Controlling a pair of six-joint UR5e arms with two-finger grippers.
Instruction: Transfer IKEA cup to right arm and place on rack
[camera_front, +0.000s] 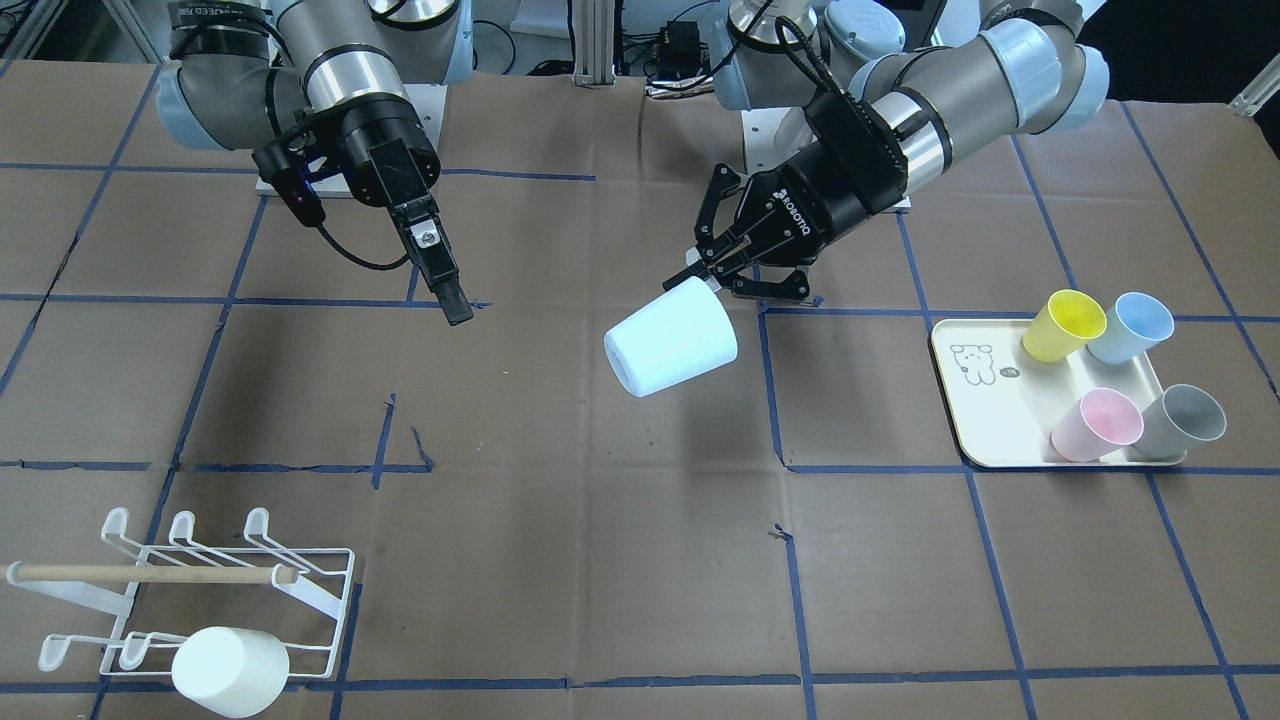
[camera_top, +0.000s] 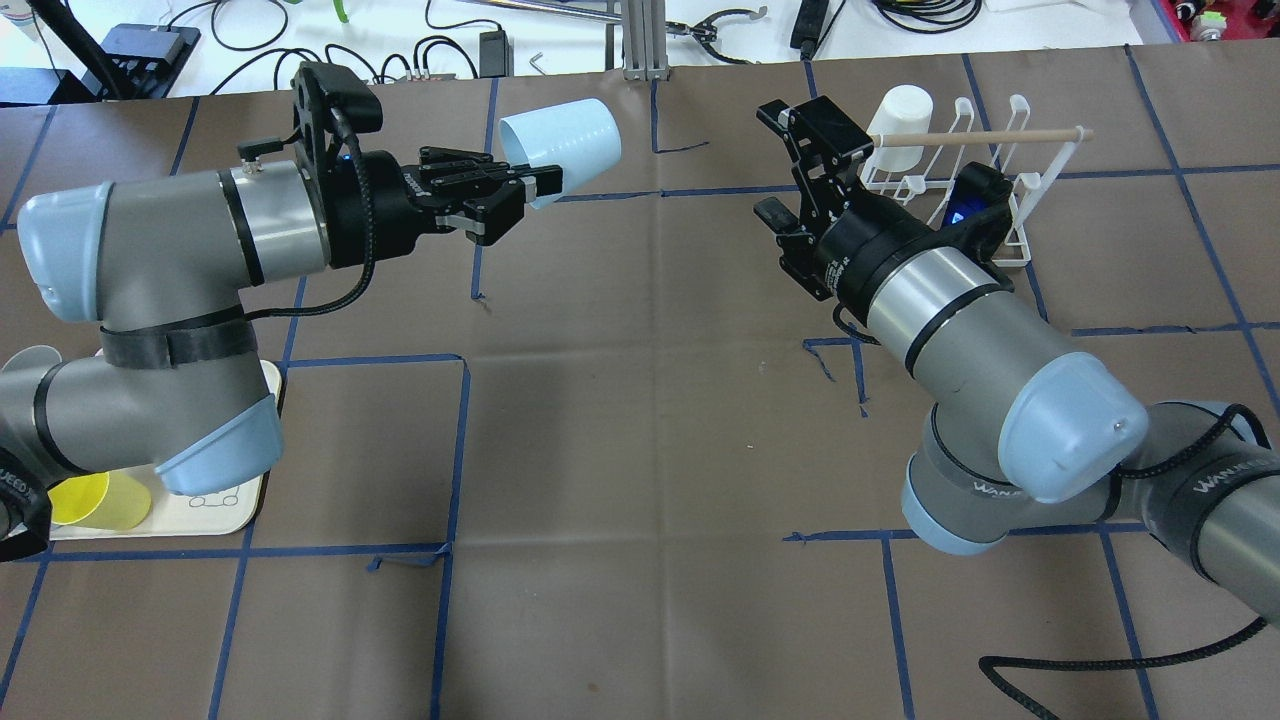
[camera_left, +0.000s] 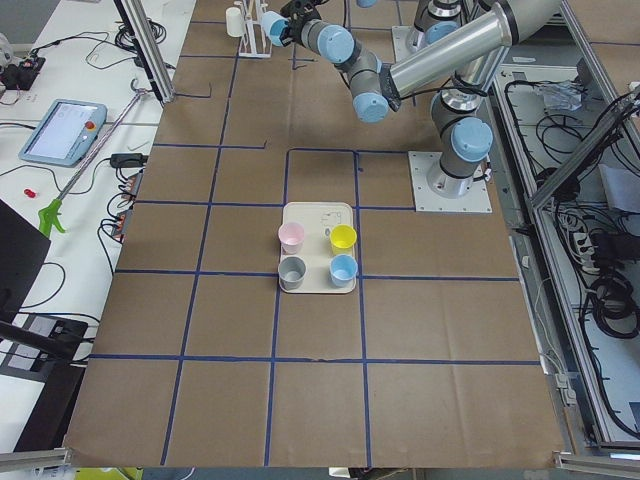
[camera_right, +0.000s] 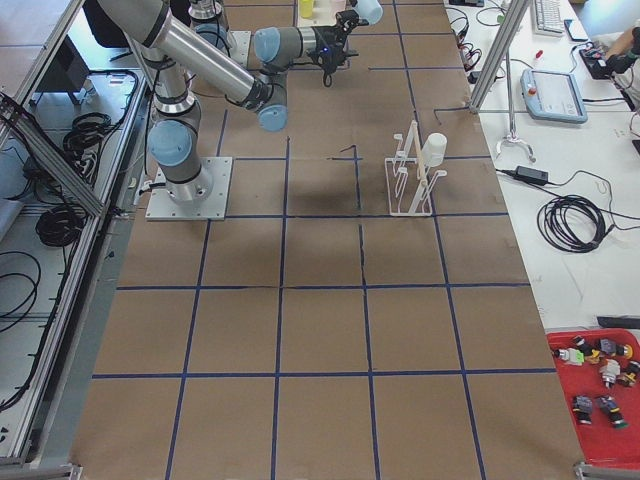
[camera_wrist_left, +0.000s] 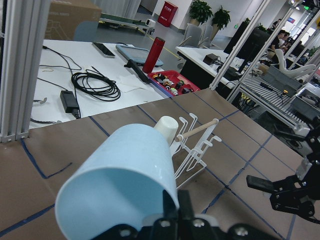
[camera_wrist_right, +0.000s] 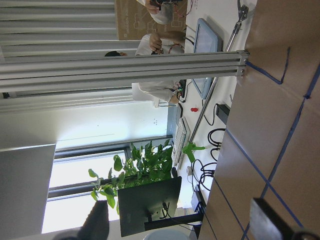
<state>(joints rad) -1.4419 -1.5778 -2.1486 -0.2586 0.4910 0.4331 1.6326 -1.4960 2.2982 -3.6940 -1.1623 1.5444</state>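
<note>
Brown paper marked off with blue tape covers the table (camera_front: 600, 560), and beyond its far edge runs a white bench strewn with cables. The left gripper (camera_front: 712, 280) is closed on the rim of the light-blue cup (camera_front: 670, 338) and holds it clear of the paper, with its shadow falling on the surface below. The cup lies on its side. Its mouth is at the fingers and its base points towards the robot's right side. In the left wrist view the cup (camera_wrist_left: 125, 175) fills the foreground, with the rack and the other gripper beyond it.

The right arm (camera_top: 960, 310) reaches forward over the table. The right gripper (camera_top: 762, 158) has its jaws spread wide with nothing between them. It faces the cup (camera_top: 560, 135) from well apart, and the gap between them is bare paper.

The rack (camera_front: 200, 590) stands near the table's far edge on the robot's right, just beyond the right gripper in the overhead view. A wooden dowel (camera_front: 150, 573) lies across it. A white cup (camera_front: 230, 672) sits upside down at one end, probably over a prong, though the prong itself is hidden.

On the robot's left side a cream tray (camera_front: 975, 400) with a bear drawing carries four more cups: yellow (camera_front: 1065, 325), blue (camera_front: 1130, 328), pink (camera_front: 1097, 425) and grey (camera_front: 1183, 422).
</note>
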